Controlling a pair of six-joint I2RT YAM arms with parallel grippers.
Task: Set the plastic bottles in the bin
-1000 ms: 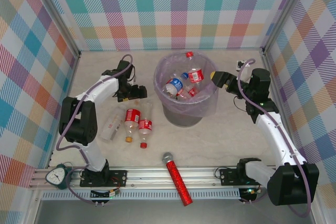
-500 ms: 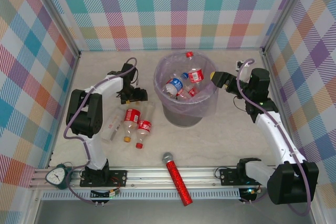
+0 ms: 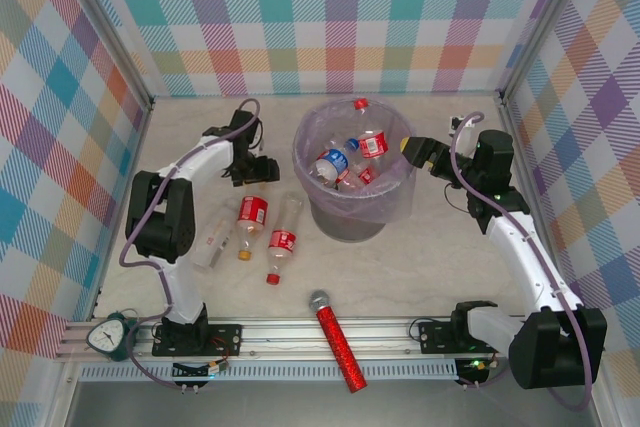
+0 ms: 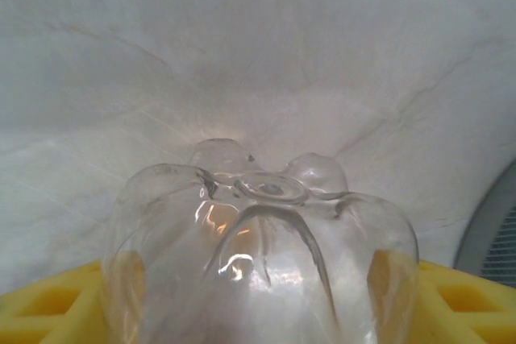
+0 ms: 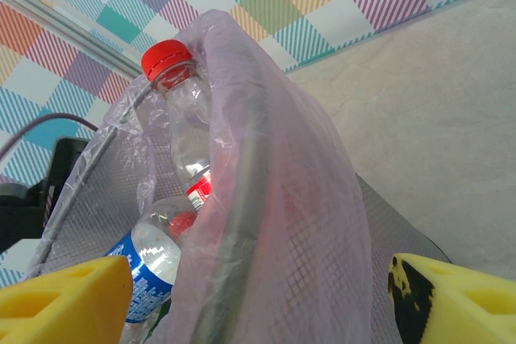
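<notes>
My left gripper (image 3: 255,169) is shut on the base of a clear red-labelled bottle (image 3: 252,213) lying left of the bin; in the left wrist view that clear base (image 4: 262,223) sits between the yellow pads (image 4: 48,304) of the left gripper (image 4: 262,288). Two more bottles lie beside it, one red-capped (image 3: 282,239) and one clear (image 3: 212,244). The grey bin (image 3: 353,219) with its lavender bag holds several bottles (image 3: 371,143). My right gripper (image 3: 415,150) is open at the bin's right rim (image 5: 242,223), with nothing held.
A red glittery microphone (image 3: 338,342) lies near the front rail. A small gauge (image 3: 108,335) sits at the front left. Checked walls close in the table on three sides. Inside the bin I see a red-capped bottle (image 5: 184,110) and a blue-labelled one (image 5: 149,271).
My left gripper has shifted slightly towards the back, and the red-labelled bottle moved with it. The red-capped bottle next to it rolled a little to the right. The right arm is still.
</notes>
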